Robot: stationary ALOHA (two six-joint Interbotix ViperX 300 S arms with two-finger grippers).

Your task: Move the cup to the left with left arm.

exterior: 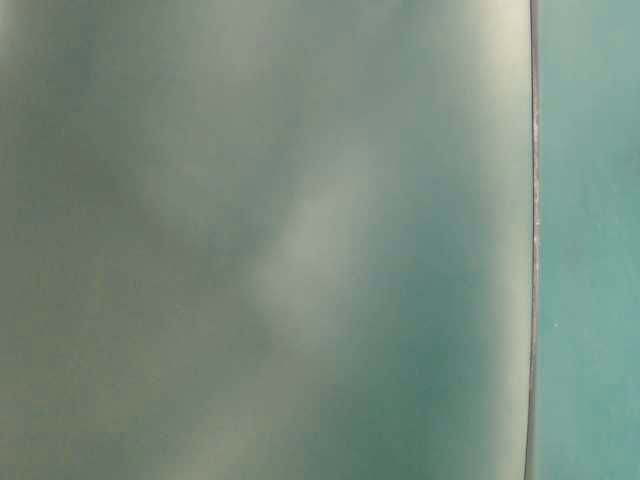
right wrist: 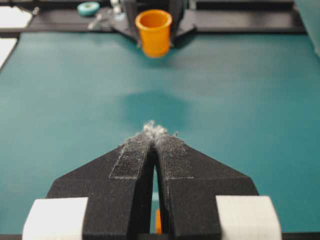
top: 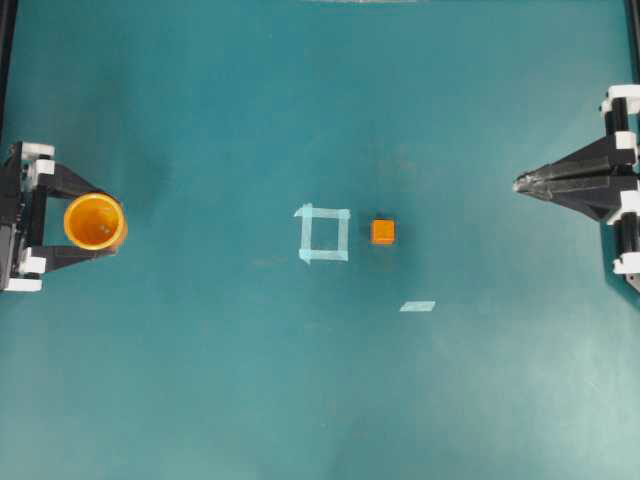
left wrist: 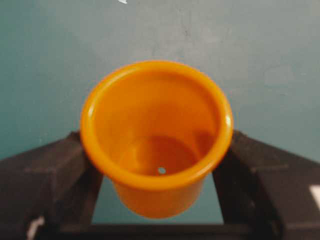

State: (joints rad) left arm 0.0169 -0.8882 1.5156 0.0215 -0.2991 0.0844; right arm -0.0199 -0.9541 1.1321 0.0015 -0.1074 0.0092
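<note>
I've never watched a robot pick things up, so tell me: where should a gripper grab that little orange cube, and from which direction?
Best guess: from above, fingers closing on two opposite flat side faces of the orange cube. It sits flat on the table with bare surface on every side; the nearest thing, the tape square, lies flat beside it. Parallel faces should suit a two-fingered pinch.
</note>
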